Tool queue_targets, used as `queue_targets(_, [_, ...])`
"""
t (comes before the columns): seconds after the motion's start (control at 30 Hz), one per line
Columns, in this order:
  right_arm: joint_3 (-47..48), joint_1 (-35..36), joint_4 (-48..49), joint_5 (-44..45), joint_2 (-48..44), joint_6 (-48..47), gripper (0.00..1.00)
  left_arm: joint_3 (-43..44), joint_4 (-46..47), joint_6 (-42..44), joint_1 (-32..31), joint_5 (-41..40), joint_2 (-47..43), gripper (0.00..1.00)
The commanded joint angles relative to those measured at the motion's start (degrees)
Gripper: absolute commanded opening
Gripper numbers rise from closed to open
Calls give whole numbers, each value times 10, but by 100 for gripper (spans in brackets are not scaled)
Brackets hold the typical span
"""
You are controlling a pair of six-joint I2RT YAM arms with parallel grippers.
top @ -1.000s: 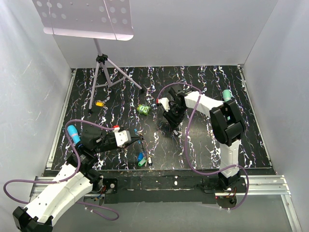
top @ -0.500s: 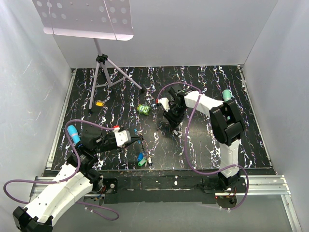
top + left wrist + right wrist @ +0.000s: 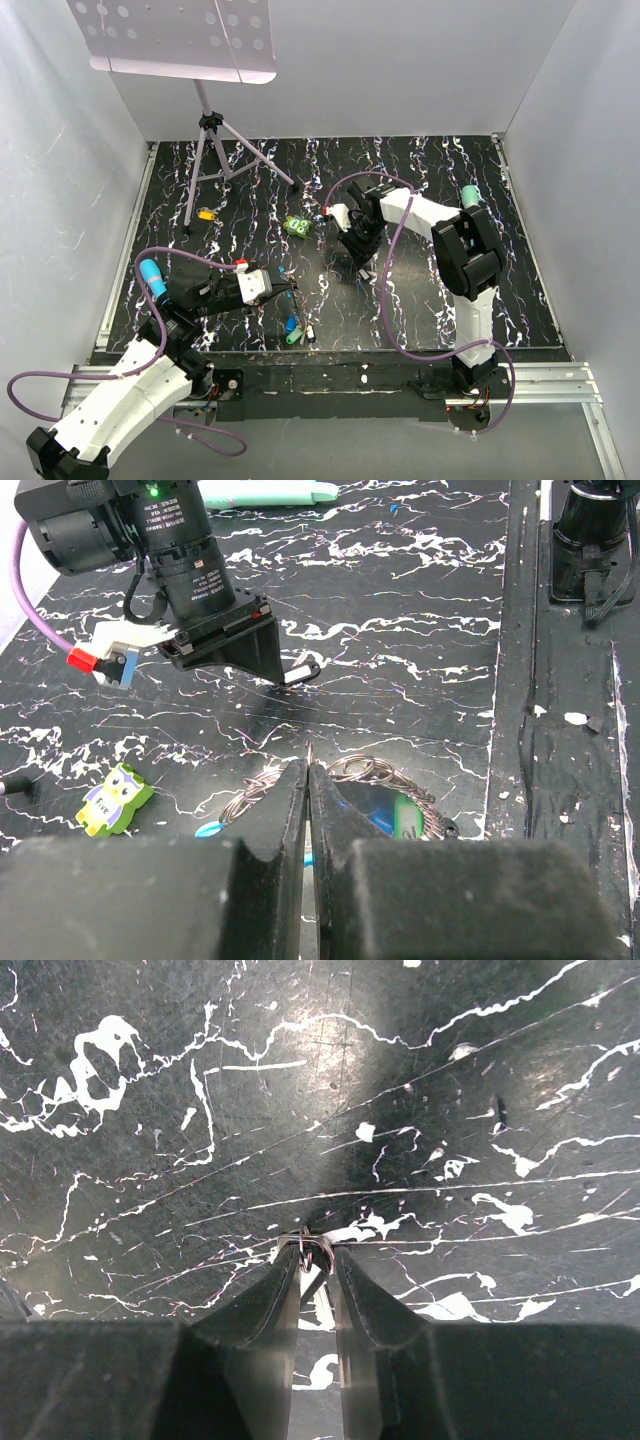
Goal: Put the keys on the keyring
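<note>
Around: a green owl toy (image 3: 296, 227) sits on the black table (image 3: 430, 300) between the two arms. A small orange piece (image 3: 206, 213) lies by the legs of a tall stand (image 3: 208, 140).
In the way: the left gripper (image 3: 308, 772) hides part of the keyring.
Keyring: the keyring (image 3: 385, 773) hangs from the left gripper's fingertips, above the table.
Keys: a key with a green head (image 3: 405, 815) hangs on the keyring loop, beside the blue clip (image 3: 368, 805).
Left fingers: the left fingers (image 3: 285, 815) are pressed tight together. They pinch the keyring.
Right fingers: the right gripper (image 3: 312, 1256) is down at the table and almost closed. A small metal ring (image 3: 311, 1245) sits between its tips, touching them. I cannot tell if it is squeezed tight.
</note>
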Motion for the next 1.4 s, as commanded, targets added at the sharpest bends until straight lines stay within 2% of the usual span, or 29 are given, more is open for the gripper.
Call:
queue_targets(0.0, [23,5,-13,-13,10,-11,27,28,8,5,4,-2,-2,0])
queue_targets(0.23, [25,7,-15,-14,11,-11,24,28,8,5,3,-2,-1,0])
queue_targets(0.33, [26,7,-16,-14,13,-10,20,28,8,5,3,-2,-1,0])
queue_targets(0.5, [27,7,-16,-14,13,-11,10,27,8,6,3,-2,-1,0])
queue_targets(0.57, [28,7,-18,-14,13,-12,1,28,8,6,3,-2,-1,0])
queue_targets(0.9, [19,7,-18,-14,-26,-23,1,28,7,5,3,-2,-2,0])
queue_targets(1.37, [30,7,-78,-42,-169,-88,1,17,40,-10,3,-10,-26,0])
